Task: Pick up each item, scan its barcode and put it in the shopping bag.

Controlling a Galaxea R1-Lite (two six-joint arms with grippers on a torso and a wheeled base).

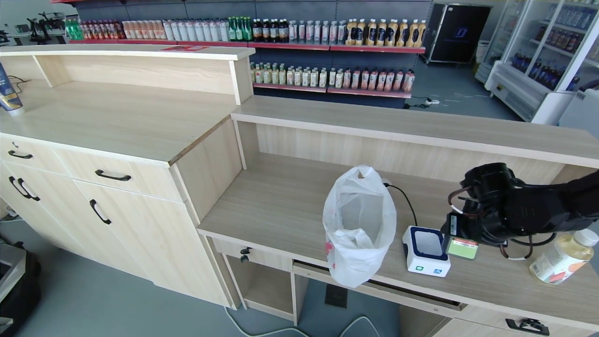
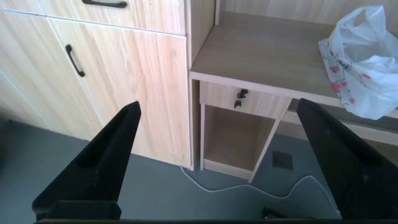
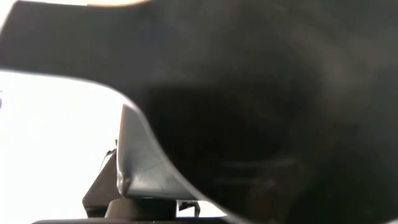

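1. Head view: the lower worktop (image 1: 281, 206) carries all the task's things but the small box. A white shopping bag (image 1: 359, 224) stands upright near its front edge, mouth open upward.
2. Left claw (image 2: 219, 112) hangs off the worktop over the floor beside the cabinet, fingers spread wide, nothing between them. The bag is off to one side of it.
3. Right claw (image 1: 468, 229) hovers low just beside the scanner, on the side away from the bag. It has a small box gripped between its fingers, held up off the worktop.
4. Juice bottle (image 1: 564, 257) stands upright on the worktop near the robot's right edge, apart from the scanner, not yet scanned by the look of it.
5. Scanner (image 1: 425, 250), white with a blue rim, sits just beside the bag, window facing up, cable running back.
6. Small box (image 1: 463, 249), green face with a red strip, is at the scanner's edge, not over the window.
7. Step in hand, as I judge it: the scan. To do it well, bring the box over the window with the barcode side turned down to the glass and hold it level. Keep the wrist clear of the bag rim, then lift over to the open mouth.
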